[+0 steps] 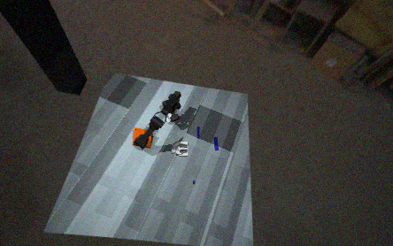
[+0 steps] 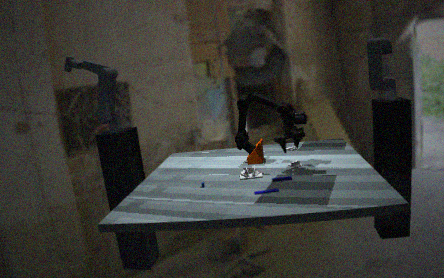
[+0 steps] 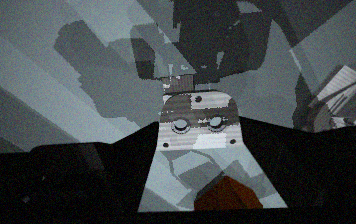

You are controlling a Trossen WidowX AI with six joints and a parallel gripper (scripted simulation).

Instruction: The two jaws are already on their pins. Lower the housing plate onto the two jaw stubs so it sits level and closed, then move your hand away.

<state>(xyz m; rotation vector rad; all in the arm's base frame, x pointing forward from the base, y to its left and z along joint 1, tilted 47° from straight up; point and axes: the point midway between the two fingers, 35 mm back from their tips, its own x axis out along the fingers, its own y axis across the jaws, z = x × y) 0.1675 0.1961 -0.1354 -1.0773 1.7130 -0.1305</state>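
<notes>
The housing plate point(image 3: 212, 140) point(image 2: 291, 147) is pale metal with two round holes and small corner holes. My gripper point(image 1: 169, 119) point(image 2: 294, 146) point(image 3: 195, 122) is shut on its two sides and holds it above the table. The gripper base with the two jaws point(image 1: 181, 149) point(image 2: 250, 174) lies on the table, apart from the held plate. Part of this assembly point(image 3: 336, 95) shows at the right edge of the wrist view. The jaw stubs and pins are too small to make out.
Two dark blue bars point(image 1: 198, 132) point(image 1: 216, 143) point(image 2: 282, 178) point(image 2: 266, 191) and a small blue piece point(image 1: 194, 181) point(image 2: 202, 185) lie on the table. An orange piece point(image 1: 136, 136) point(image 2: 256, 155) point(image 3: 227, 196) is at the arm's base. Hard shadows cross the tabletop.
</notes>
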